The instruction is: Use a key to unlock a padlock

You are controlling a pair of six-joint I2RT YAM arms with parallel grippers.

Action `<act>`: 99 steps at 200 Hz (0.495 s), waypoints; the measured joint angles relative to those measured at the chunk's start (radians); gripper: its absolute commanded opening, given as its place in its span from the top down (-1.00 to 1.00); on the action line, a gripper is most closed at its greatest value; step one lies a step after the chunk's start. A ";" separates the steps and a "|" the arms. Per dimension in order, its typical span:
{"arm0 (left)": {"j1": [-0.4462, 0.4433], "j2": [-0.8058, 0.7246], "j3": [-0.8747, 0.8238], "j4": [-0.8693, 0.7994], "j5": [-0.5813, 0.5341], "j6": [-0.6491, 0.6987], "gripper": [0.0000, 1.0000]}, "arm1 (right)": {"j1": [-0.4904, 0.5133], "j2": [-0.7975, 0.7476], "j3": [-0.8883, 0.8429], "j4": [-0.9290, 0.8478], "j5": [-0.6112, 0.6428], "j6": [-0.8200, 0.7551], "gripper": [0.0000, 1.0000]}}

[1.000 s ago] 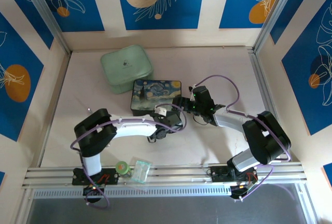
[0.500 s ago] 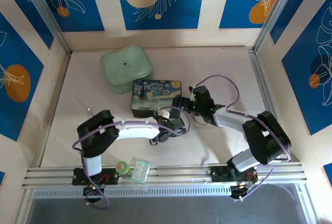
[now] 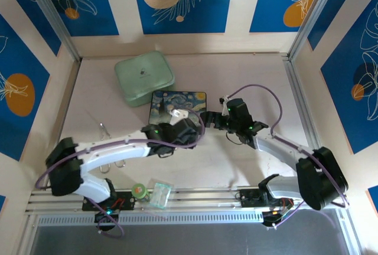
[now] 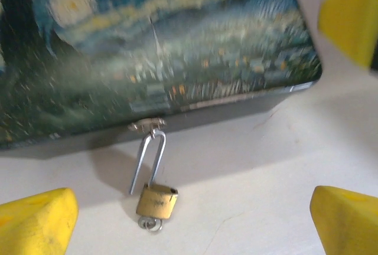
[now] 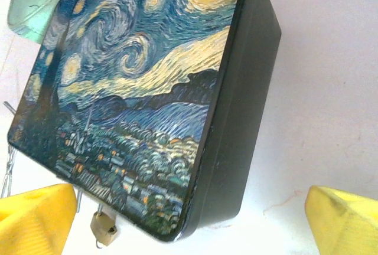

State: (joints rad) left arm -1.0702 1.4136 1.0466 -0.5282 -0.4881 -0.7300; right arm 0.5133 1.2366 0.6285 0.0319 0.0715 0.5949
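On the table, boxes: two; one dark starry-night box [image 3: 177, 103] at centre, one pale green box [image 3: 144, 78] just beyond its far left corner.
Padlock: one [image 4: 156, 200]; brass body lies on the table just in front of the starry-night box's near wall.
Shackle: one [image 4: 147, 159]; hooked through the box latch [image 4: 147, 125]. Whether both legs are seated in the body cannot be told.
Key: one [image 4: 151, 224]; only a small silvery head is seen, touching the padlock's underside.
Left gripper [image 4: 189, 225]: jaws spread wide, gripping nothing; two yellow fingertips [image 4: 35, 219] flank the padlock, well apart from it.
Right gripper [image 5: 189, 225]: jaws spread wide, gripping nothing; two yellow fingertips [image 5: 345, 219] straddle the box's near right corner.
Loose items: one scissors-like metal tool left of the left gripper; one green round item [image 3: 139, 190] and one clear packet [image 3: 159, 194] on the near rail.
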 measured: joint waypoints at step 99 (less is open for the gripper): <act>0.378 -0.309 -0.296 0.148 0.339 0.002 -1.00 | 0.398 0.029 0.086 -0.205 0.224 0.156 -0.92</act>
State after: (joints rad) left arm -0.6918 1.1046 0.7502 -0.3805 -0.1493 -0.7280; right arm 0.9112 1.2659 0.7147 -0.1730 0.2958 0.7513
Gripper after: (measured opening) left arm 0.998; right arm 0.982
